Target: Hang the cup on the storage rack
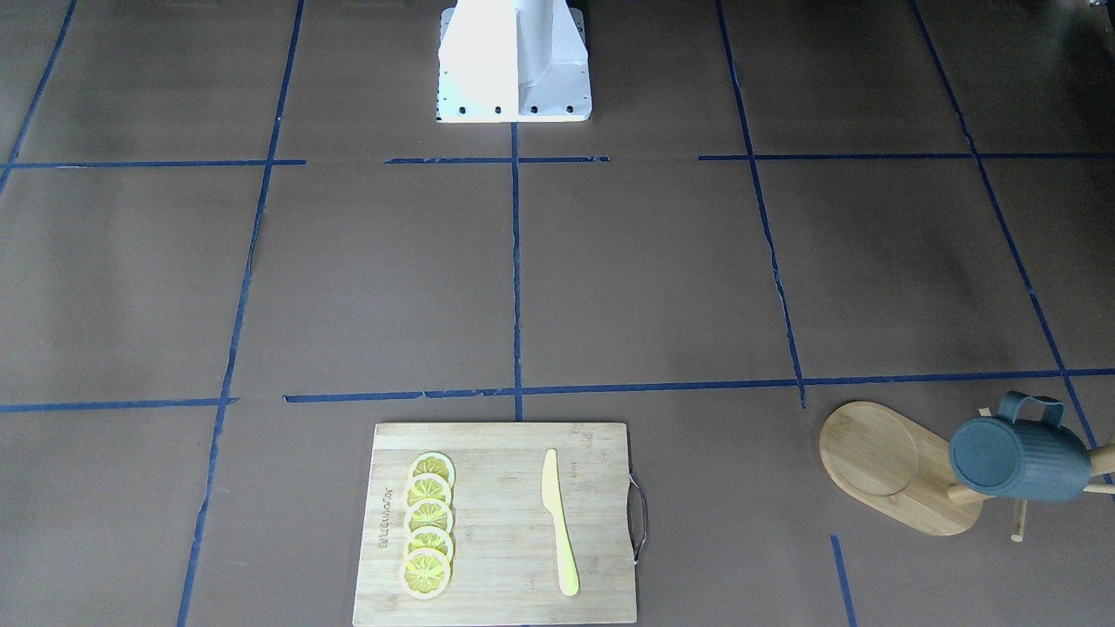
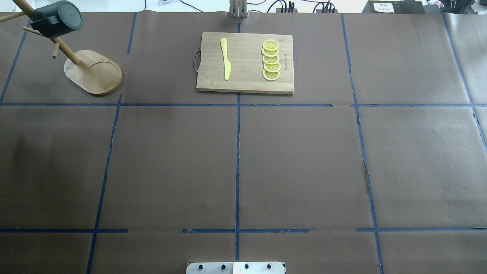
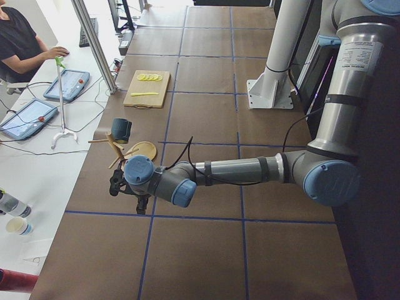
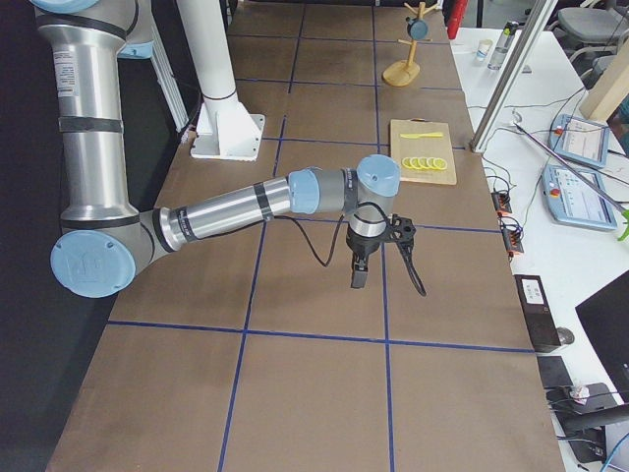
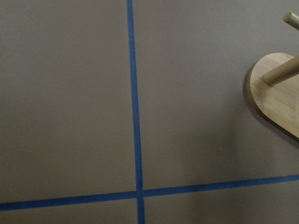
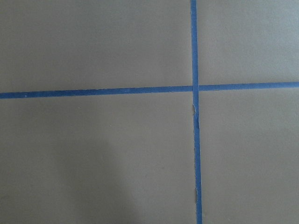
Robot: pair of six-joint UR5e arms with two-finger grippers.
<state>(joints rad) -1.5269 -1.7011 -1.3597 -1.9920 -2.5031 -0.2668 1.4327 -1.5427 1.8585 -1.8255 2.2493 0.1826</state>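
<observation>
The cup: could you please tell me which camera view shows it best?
Exterior front-facing: the cup is largest there, its ribbed side, base and handle plain, hanging on the storage rack. Overhead shows it smaller, cornered; both side views, tiny; the wrist views miss it.

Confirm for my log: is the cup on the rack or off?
On: the cup hangs sideways, raised on the storage rack.

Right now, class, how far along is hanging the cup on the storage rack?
Done: the blue-grey mug hangs on the wooden mug tree, off the table. In hand: nothing; the left gripper and right gripper hover apart from both. Left: apparently nothing.
</observation>
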